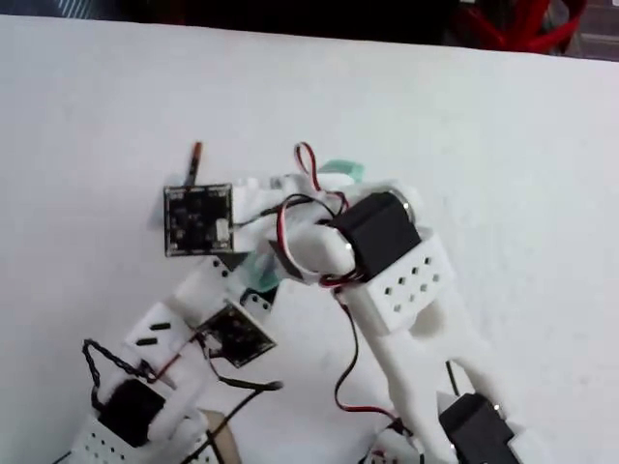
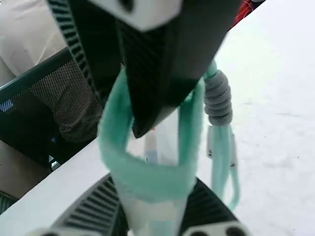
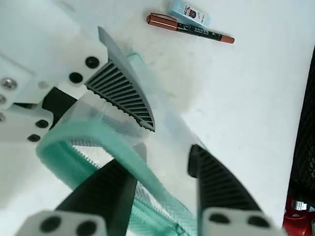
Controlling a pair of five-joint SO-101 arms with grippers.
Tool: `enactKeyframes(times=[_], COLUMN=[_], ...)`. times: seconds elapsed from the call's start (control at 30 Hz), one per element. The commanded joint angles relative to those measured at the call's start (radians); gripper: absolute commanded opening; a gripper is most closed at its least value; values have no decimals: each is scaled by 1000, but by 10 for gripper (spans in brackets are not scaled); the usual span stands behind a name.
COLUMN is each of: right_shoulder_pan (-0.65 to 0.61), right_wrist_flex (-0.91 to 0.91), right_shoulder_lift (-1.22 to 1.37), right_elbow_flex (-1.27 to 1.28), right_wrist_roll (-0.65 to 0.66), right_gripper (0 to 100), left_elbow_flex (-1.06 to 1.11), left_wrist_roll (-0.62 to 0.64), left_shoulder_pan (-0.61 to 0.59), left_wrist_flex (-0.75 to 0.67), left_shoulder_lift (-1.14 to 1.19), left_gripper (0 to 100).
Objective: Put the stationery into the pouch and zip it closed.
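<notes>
one pouch (image 3: 74,142), one pen (image 3: 189,28), maybe eraser (image 3: 188,12)

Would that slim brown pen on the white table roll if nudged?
Probably: the slim brown pen looks round-barrelled and lies flat on the smooth white table, so a sideways push would likely roll it. It seems stiff and light, judging by its thin straight shape.

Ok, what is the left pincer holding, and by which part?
The translucent plastic pouch with mint-green trim: the left pincer appears to pinch it at the green rim of its open mouth.
</notes>
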Motion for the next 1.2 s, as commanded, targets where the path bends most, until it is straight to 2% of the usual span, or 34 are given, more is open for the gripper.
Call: enactKeyframes(times=[0.0, 0.13, 0.27, 0.47, 0.57, 0.67, 0.8, 0.9, 1.03, 1.17], right_shoulder_pan=[28, 25, 51, 229, 329, 415, 519, 610, 707, 750], right_wrist_flex=[4, 4, 4, -4, -31, -105, -225, -378, -568, -745], right_shoulder_lift=[-77, -237, -338, -341, -335, -354, -424, -524, -648, -673], right_elbow_flex=[-29, -29, -28, 2, 61, 143, 292, 443, 709, 974], right_wrist_roll=[-49, -48, -48, -57, -58, -60, -54, -49, -63, -150], right_gripper=[215, 215, 215, 215, 215, 214, 151, 104, 157, 196], left_elbow_flex=[-8, 12, 63, 75, 51, 9, -43, -115, -175, -166], left_wrist_roll=[2, 2, 2, 5, 92, 222, 288, 367, 384, 384], left_shoulder_pan=[-39, -101, -113, -111, -111, -111, -104, -81, 24, 73], left_wrist_flex=[-26, -91, -166, -189, -187, -189, -173, -77, 25, 38], left_shoulder_lift=[-8, -8, -8, -8, -8, -8, -7, -4, -2, -2], left_gripper=[23, 23, 23, 23, 23, 23, 23, 23, 23, 23])
